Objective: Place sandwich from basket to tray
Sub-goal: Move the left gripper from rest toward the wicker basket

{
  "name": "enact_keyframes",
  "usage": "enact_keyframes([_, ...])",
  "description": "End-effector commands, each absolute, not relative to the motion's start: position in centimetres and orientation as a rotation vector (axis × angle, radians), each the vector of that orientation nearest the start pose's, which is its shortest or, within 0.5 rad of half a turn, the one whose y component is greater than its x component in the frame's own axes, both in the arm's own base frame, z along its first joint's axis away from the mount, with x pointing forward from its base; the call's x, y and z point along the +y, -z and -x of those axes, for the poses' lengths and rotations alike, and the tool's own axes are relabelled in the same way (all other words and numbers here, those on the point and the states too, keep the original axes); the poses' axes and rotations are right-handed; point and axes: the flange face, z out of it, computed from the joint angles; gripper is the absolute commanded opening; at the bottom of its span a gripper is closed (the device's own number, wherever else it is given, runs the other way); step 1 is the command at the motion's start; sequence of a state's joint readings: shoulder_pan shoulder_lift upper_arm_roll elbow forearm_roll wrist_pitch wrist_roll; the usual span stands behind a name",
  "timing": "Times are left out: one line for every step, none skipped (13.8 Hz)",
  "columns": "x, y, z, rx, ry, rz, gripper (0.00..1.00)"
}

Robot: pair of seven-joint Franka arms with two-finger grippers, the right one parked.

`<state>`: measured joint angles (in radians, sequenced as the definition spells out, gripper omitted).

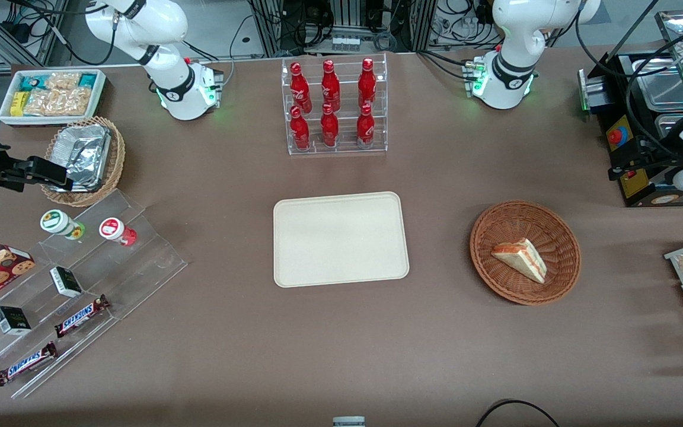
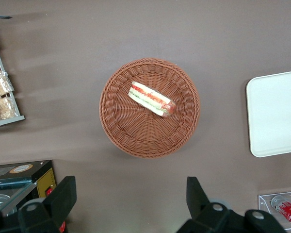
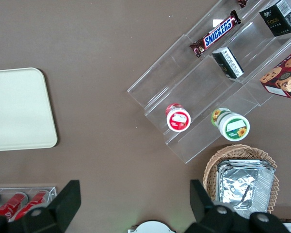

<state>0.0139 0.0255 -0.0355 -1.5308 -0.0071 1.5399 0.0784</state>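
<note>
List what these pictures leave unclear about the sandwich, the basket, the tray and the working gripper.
- Gripper: open high above the basket; only its fingers show in the wrist view, cut by the frame edge.
- Sandwich: underside hidden against the basket.
- Tray: cut off by the wrist view's edge; whole in the front view.

Sandwich (image 2: 151, 98) lies in basket (image 2: 116, 126); gripper (image 2: 131, 199) fingers (image 2: 63, 196) apparently spread above.

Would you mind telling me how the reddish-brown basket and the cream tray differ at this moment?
The basket is round, woven and reddish-brown; the tray is rectangular, smooth and cream. The basket holds the sandwich; the tray holds nothing. The tray looks larger than the basket. Both are shallow and rest on the brown table. The left arm's end effector hangs open above the table beside the basket.
</note>
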Motion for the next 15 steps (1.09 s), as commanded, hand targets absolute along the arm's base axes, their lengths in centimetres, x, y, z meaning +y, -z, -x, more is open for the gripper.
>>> enact_keyframes([-1.5,-62.9,-56.1,0.165,-0.031,3.15,1.0])
enact_keyframes([-1.5,-62.7,-56.1,0.165,-0.033,3.15,1.0])
enact_keyframes([-1.4,-62.0,-56.4,0.16,-0.048,3.147,1.0])
enact_keyframes([-1.4,-61.0,-56.8,0.133,-0.067,3.148,1.0])
enact_keyframes([-1.5,-59.8,-57.0,0.104,-0.07,3.149,1.0])
enact_keyframes([-1.5,-58.2,-57.1,0.077,-0.065,3.149,1.0])
enact_keyframes([-1.7,-56.5,-57.2,0.054,-0.063,3.152,1.0])
enact_keyframes([-1.9,-54.7,-57.3,0.014,-0.047,3.154,1.0])
enact_keyframes([-2.3,-52.9,-57.5,-0.062,-0.03,3.154,1.0])
enact_keyframes([-3.4,-50.8,-57.5,-0.149,-0.007,3.151,1.0])
enact_keyframes([-3.8,-49.5,-57.6,-0.208,0.031,3.149,1.0])
enact_keyframes([-4.0,-48.1,-57.6,-0.269,0.062,3.148,1.0])
enact_keyframes([-4.1,-46.7,-57.8,-0.352,0.075,3.143,1.0])
enact_keyframes([-4.1,-44.6,-58.1,-0.444,0.085,3.137,1.0])
enact_keyframes([-4.1,-43.5,-58.2,-0.515,0.103,3.13,1.0])
